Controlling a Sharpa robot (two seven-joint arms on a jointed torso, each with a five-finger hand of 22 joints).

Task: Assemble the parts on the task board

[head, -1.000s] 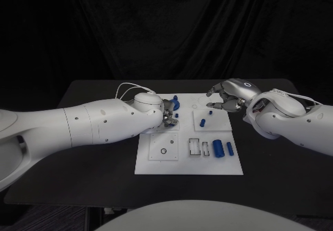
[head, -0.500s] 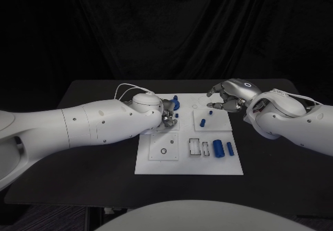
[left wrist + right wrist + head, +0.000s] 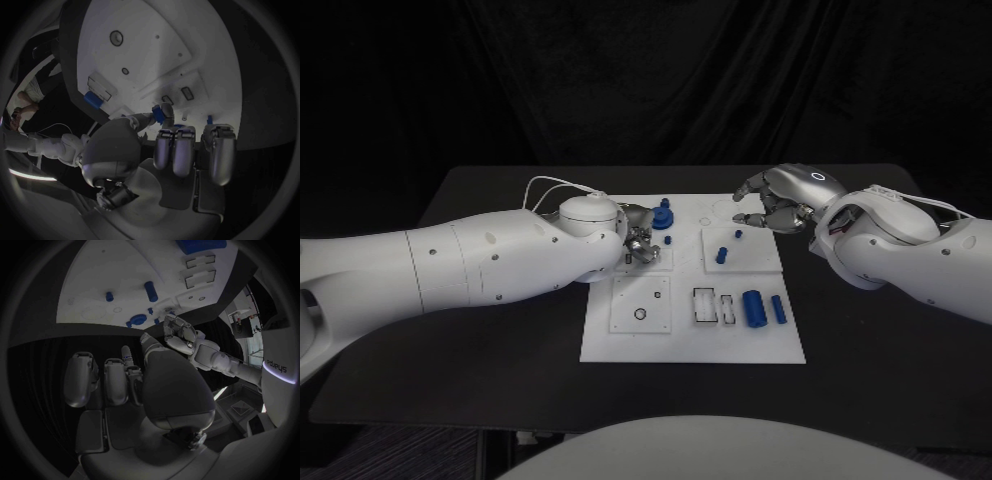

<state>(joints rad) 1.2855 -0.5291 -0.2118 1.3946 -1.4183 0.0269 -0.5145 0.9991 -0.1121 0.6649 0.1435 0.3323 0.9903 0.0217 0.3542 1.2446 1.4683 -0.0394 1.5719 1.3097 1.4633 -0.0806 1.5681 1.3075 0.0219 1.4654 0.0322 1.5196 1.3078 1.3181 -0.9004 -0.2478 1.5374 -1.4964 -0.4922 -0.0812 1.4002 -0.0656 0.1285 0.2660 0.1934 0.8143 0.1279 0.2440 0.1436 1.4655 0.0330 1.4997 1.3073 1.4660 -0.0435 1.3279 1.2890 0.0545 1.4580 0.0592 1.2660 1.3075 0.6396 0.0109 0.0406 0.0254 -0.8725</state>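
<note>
The white task board (image 3: 689, 345) lies mid-table. A stacked blue part (image 3: 662, 214) stands at its back left. My left hand (image 3: 640, 243) sits just left of that part, fingers closed, most likely on a small blue part; in the left wrist view its thumb tip ends beside the blue part (image 3: 157, 114). My right hand (image 3: 779, 203) hovers over the board's back right corner, fingers curled, thumb and fingertip close together. Whether it pinches anything I cannot tell. The right wrist view shows the curled fingers (image 3: 115, 380) above the board (image 3: 125, 270), with the left hand (image 3: 181, 337) across it.
A blue peg (image 3: 721, 255) and a smaller one (image 3: 736, 237) stand in the back right panel. A thick blue cylinder (image 3: 753, 308) and a slim one (image 3: 777, 308) lie at the front right, beside two rectangular slots (image 3: 705, 305). Black table surrounds the board.
My left arm has shifted slightly to the left, and its hand is still beside the stacked blue part, which stays standing. The right hand has not moved.
</note>
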